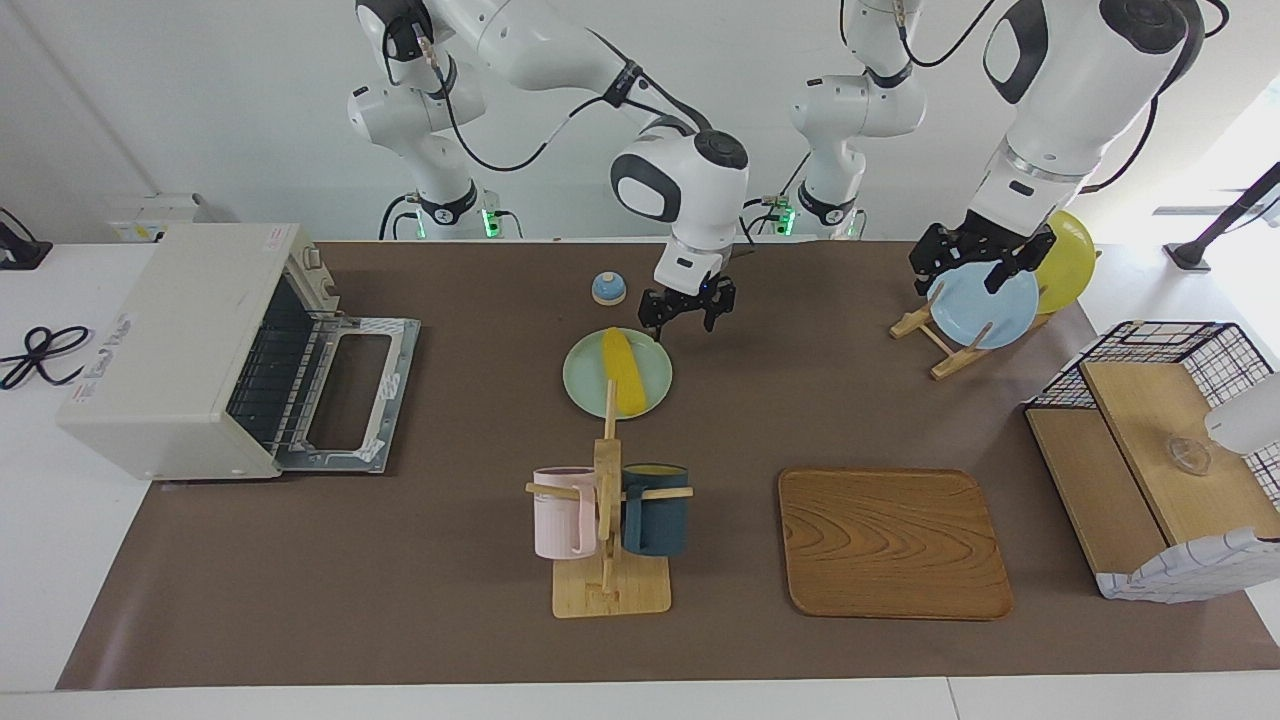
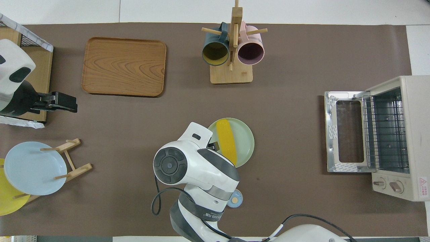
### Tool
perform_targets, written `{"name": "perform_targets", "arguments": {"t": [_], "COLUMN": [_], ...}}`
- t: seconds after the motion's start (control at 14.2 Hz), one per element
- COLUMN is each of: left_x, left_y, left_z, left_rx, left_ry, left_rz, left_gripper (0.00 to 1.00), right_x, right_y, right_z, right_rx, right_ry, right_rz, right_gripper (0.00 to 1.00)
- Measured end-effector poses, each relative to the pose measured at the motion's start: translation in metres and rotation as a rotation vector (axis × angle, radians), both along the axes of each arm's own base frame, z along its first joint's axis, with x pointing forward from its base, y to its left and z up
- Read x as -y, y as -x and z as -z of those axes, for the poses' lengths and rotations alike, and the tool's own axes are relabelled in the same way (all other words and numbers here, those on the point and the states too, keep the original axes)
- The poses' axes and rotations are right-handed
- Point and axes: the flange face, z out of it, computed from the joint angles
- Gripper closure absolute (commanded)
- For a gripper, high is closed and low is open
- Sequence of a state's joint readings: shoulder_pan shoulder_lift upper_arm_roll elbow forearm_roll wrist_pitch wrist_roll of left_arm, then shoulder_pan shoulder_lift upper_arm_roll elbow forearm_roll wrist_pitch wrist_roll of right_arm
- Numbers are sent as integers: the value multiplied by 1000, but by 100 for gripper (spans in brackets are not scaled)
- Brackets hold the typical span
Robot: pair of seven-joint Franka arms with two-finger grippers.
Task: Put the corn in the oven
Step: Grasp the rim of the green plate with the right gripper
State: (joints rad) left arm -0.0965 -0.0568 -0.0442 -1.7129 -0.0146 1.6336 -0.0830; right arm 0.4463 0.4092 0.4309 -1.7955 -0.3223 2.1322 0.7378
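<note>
The right gripper [image 1: 687, 313] hangs open and holds nothing, low over the bench just beside the rim of a pale green plate [image 1: 585, 382], on the side toward the left arm's end. The left gripper [image 1: 968, 270] is raised in front of a blue plate [image 1: 985, 310], open and empty, its arm waiting above the left arm's end of the bench.

Near the robots' edge sits a small blue call bell [image 1: 608, 288]. Toward the left arm's corner at that edge, a wooden plate rack [image 1: 925, 335] holds the blue plate and a yellow plate [image 1: 1072, 250] upright.

Farther out, at mid-bench, the corn [image 1: 624, 371] lies flat on the pale green plate. At the right arm's end of the bench stands the oven [image 1: 170, 350], cream-white, its glass door [image 1: 350, 400] dropped flat open and the wire rack visible inside.

Farther still, a wooden mug tree [image 1: 608, 540] carries a pink mug [image 1: 562, 512] and a dark blue mug [image 1: 655, 510]. Beside it, toward the left arm's end, lies a wooden tray [image 1: 892, 542]. At that end of the bench stands a wire-and-wood basket shelf [image 1: 1160, 470]
</note>
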Motion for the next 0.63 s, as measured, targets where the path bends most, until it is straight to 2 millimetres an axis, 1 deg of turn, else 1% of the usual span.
{"name": "perform_targets", "arguments": {"t": [0.07, 0.14, 0.21, 0.35, 0.56, 0.63], "left_x": [-1, -1, -1, 0, -3, -4], "left_y": [3, 5, 6, 6, 2, 0], "left_z": [1, 2, 2, 2, 3, 5], "left_rx": [-21, -35, -39, -39, -23, -23], "left_ry": [-4, -6, -7, -7, -5, -4], "left_rz": [9, 15, 19, 22, 18, 16], "left_gripper": [0, 0, 0, 0, 0, 0], "right_x": [1, 3, 6, 10, 14, 16], "right_y": [2, 4, 6, 6, 4, 4], "right_z": [14, 23, 28, 33, 37, 40], "right_rx": [-4, 0, 6, 9, 11, 12], "right_ry": [0, 11, 26, 41, 36, 30], "right_rz": [-9, -22, -36, -43, -40, -40], "right_gripper": [26, 31, 35, 45, 46, 47]}}
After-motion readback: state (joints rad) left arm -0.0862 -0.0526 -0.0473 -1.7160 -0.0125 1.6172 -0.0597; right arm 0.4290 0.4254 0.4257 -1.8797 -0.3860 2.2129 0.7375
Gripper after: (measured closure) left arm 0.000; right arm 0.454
